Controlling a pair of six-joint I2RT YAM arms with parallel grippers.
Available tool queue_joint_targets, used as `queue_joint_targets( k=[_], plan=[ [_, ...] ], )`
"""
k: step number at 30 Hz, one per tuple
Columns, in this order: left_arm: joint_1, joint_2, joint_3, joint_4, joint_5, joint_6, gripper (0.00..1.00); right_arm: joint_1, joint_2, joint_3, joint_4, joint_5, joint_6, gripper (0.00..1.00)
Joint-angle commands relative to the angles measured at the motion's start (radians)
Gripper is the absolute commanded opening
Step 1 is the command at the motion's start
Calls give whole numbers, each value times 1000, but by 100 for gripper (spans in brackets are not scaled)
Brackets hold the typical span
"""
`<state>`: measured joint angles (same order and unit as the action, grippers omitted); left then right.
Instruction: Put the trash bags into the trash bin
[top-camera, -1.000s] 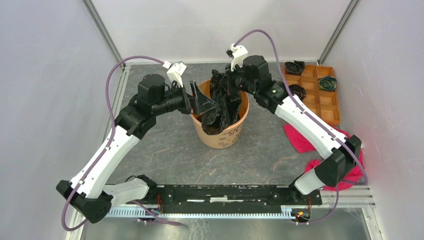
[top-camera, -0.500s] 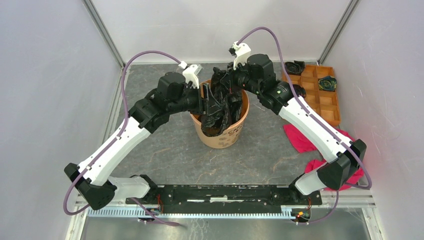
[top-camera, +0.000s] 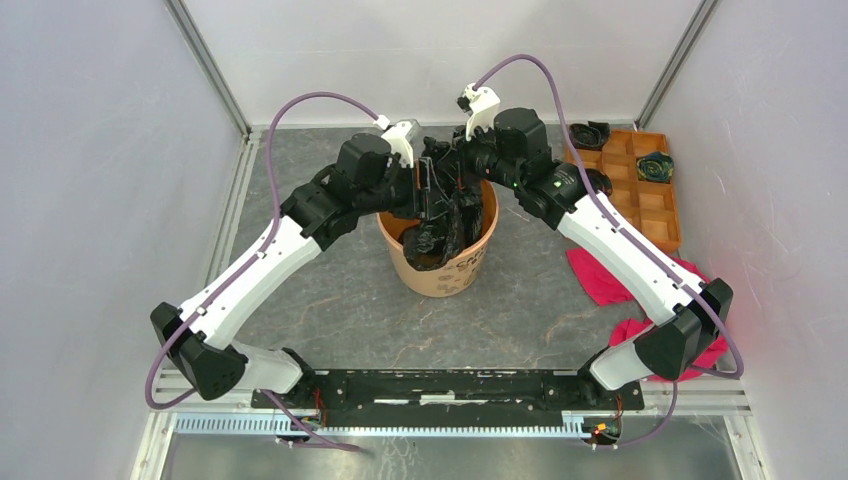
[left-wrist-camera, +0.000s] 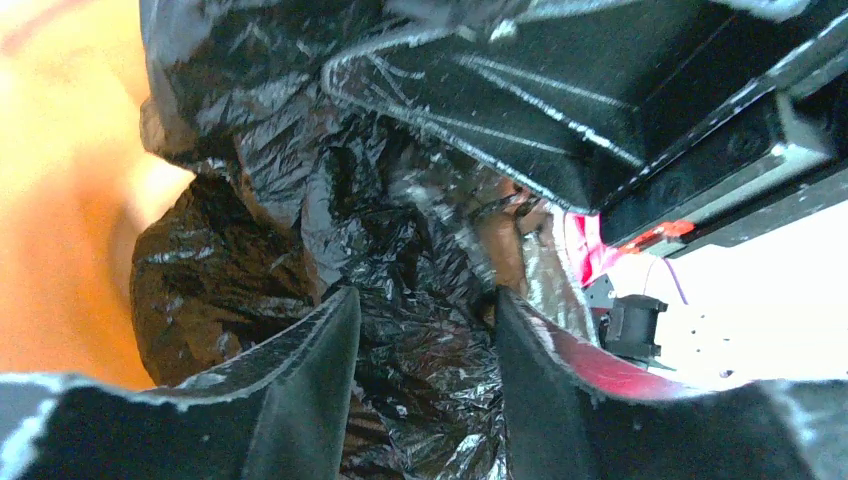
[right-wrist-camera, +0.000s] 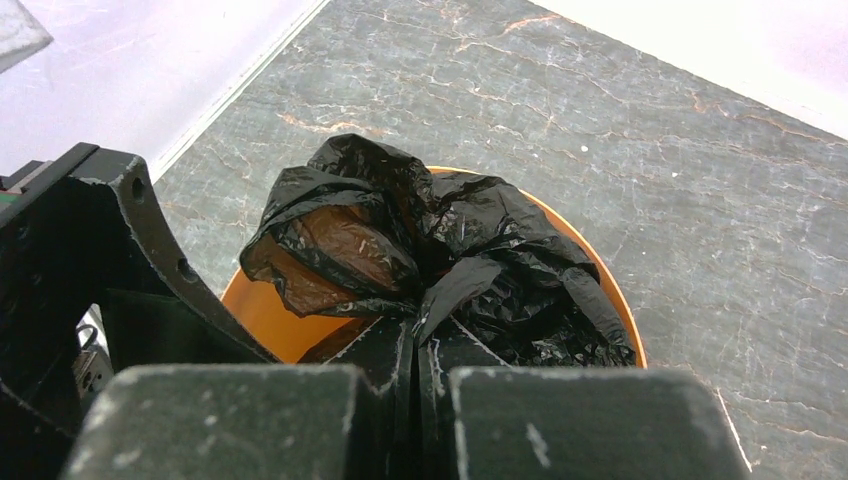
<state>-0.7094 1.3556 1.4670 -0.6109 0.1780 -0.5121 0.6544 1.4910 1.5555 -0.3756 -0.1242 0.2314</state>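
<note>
One black trash bag (top-camera: 445, 215) bunched in the orange trash bin (top-camera: 440, 275) mid table (top-camera: 330, 290), bin's dark print (top-camera: 465, 262) too small to read, right gripper (right-wrist-camera: 415, 350) pinching the bag, left gripper (left-wrist-camera: 422, 305) with fingers apart against it, pink cloth (top-camera: 600, 280) at right edge, tray (top-camera: 650, 205) in far right corner

The trash bag (right-wrist-camera: 470, 250) is thin black plastic film, glossy and finely crinkled, with white glints; where it stretches thin it shows brownish. The trash bin (top-camera: 432, 280) is smooth orange plastic with a soft sheen. The bench (right-wrist-camera: 600, 120) looks like matt grey stone with pale and rusty veins. The left fingers (left-wrist-camera: 300, 390) and right fingers (right-wrist-camera: 560, 420) are matt black, their edges scuffed pale and rough. At four o'clock from the bin lies a soft pink-red cloth (top-camera: 598, 280); at two o'clock, a matt orange-brown tray (top-camera: 655, 215). The arm shells (top-camera: 250, 285) are smooth white plastic.
</note>
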Motion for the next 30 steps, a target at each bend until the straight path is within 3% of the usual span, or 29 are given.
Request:
queue_joint_targets(
  k=[1, 4, 10, 14, 18, 25, 30],
  plan=[
    [-2, 7, 9, 96, -2, -25, 50, 2, -21, 17, 31, -15, 11, 1],
    [-1, 8, 11, 96, -37, -37, 33, 2, -32, 16, 28, -4, 14, 4],
    [-1, -54, -37, 131, -94, -63, 3, 1, -40, 35, -24, 10, -2, 24],
    [-1, -101, -65, 136, -138, -88, 2, 0, -52, 71, -103, 63, -35, 43],
    [-1, -134, -59, 111, -174, -107, 2, -39, -82, 91, -133, -33, -7, 65],
    [-1, -174, -85, 133, -170, -131, 2, -43, -122, 161, -222, 67, -21, 98],
    [-1, -197, -98, 143, -168, -137, 2, -42, -229, 53, -200, 214, 81, 98]
  ],
)
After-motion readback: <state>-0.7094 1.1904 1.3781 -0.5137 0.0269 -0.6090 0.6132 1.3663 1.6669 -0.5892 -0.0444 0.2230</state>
